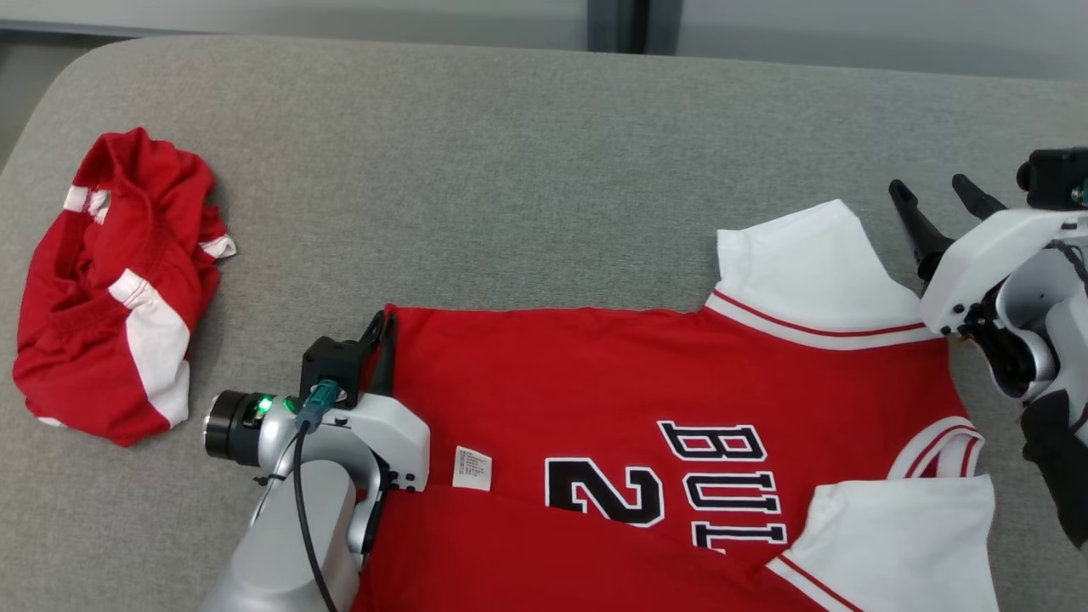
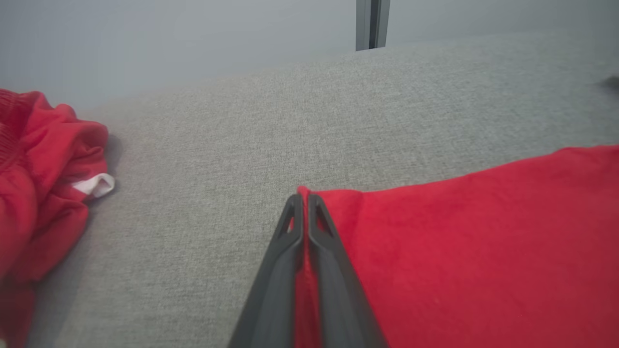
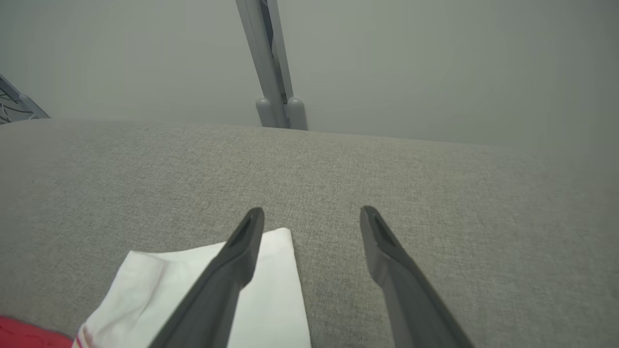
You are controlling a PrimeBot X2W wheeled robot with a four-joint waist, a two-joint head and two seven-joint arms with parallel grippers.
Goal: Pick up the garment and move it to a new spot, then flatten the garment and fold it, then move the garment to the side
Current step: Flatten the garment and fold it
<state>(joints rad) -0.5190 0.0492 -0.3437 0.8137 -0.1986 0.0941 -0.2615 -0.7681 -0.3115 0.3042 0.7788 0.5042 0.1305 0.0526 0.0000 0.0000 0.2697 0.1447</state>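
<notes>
The garment [image 1: 646, 399] is a red jersey with white sleeves and black lettering, spread on the grey cushioned surface [image 1: 510, 170], its near part folded over. My left gripper [image 1: 384, 327] is shut on the jersey's far left hem corner; in the left wrist view the two fingers [image 2: 290, 241] pinch a strip of red cloth [image 2: 459, 241] between them. My right gripper [image 1: 935, 200] hovers open above the far white sleeve [image 1: 807, 263] at the right. In the right wrist view the gripper [image 3: 312, 220] has its left finger over the sleeve's [image 3: 271, 290] corner.
A crumpled pair of red shorts with white panels [image 1: 119, 289] lies at the far left, also seen in the left wrist view as a red heap [image 2: 43, 183]. A grey post [image 3: 271, 63] stands behind the surface's back edge.
</notes>
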